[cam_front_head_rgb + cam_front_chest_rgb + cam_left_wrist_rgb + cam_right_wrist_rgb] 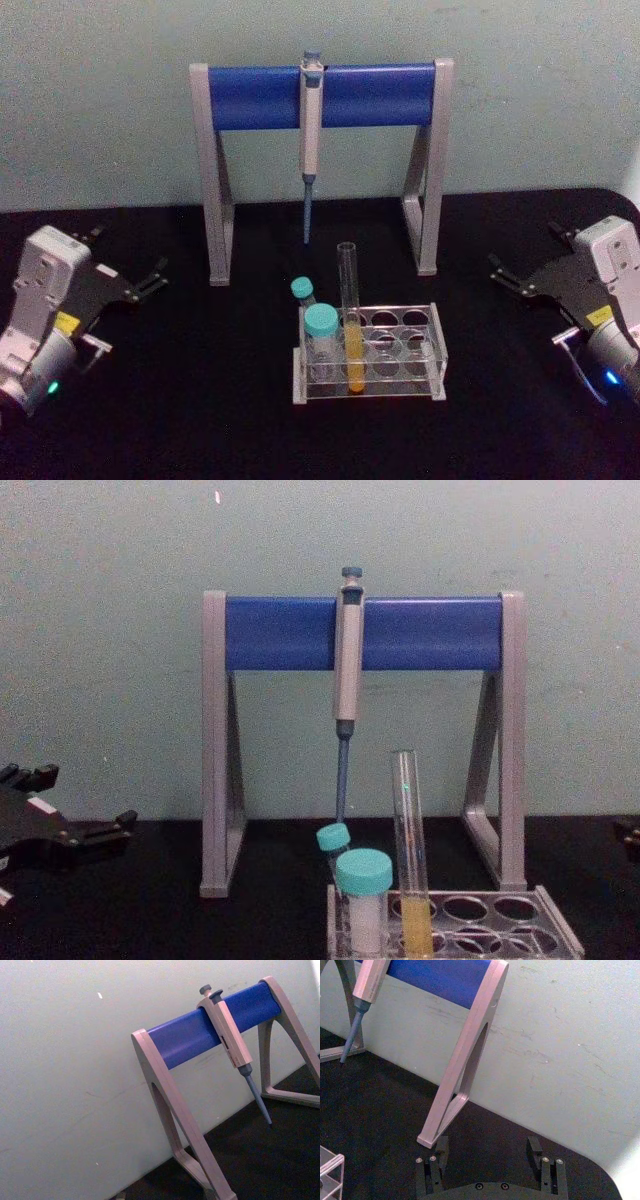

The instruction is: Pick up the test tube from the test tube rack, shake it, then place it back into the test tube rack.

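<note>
Head view: the tall clear glass test tube with yellow-orange liquid stands upright in the low translucent plastic test tube rack, midway along the black table's front edge (handy for either arm, I'd guess). The left gripper waits by the left edge and the right gripper by the right edge, both spread wide and empty.

Left wrist view: it looks at the grey-legged stand with blue crossbar.

Right wrist view: fingers well apart, nothing between them.

Chest view: the tube's top rises clear of the rack, so it looks easy to grab.
</note>
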### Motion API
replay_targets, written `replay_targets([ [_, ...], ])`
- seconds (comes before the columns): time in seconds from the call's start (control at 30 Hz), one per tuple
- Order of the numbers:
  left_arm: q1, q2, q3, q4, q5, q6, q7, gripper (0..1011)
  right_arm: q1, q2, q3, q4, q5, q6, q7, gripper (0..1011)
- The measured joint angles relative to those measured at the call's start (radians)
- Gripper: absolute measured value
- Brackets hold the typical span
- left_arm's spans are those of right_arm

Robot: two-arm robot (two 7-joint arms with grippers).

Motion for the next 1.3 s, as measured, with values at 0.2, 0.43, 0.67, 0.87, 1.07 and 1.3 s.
replay_targets([
  [0.2,0.000,0.000,0.000,0.000,0.000,0.000,0.000,1001,0.001,0.000,-0.001,0.000,0.001,0.000,0.000,1000],
  [0.43,0.000,0.000,0.000,0.000,0.000,0.000,0.000,1001,0.001,0.001,-0.001,0.000,0.001,0.000,0.000,1000],
  [0.67,0.000,0.000,0.000,0.000,0.000,0.000,0.000,1001,0.002,0.001,-0.001,0.000,0.001,0.000,0.000,1000],
  [0.87,0.000,0.000,0.000,0.000,0.000,0.000,0.000,1001,0.002,0.001,-0.001,0.000,0.000,0.000,0.000,1000],
  [1.07,0.000,0.000,0.000,0.000,0.000,0.000,0.000,1001,0.002,0.001,-0.001,0.000,0.000,0.000,0.000,1000],
  [1.3,0.000,0.000,0.000,0.000,0.000,0.000,0.000,1001,0.002,0.001,-0.001,0.000,0.000,0.000,0.000,1000],
])
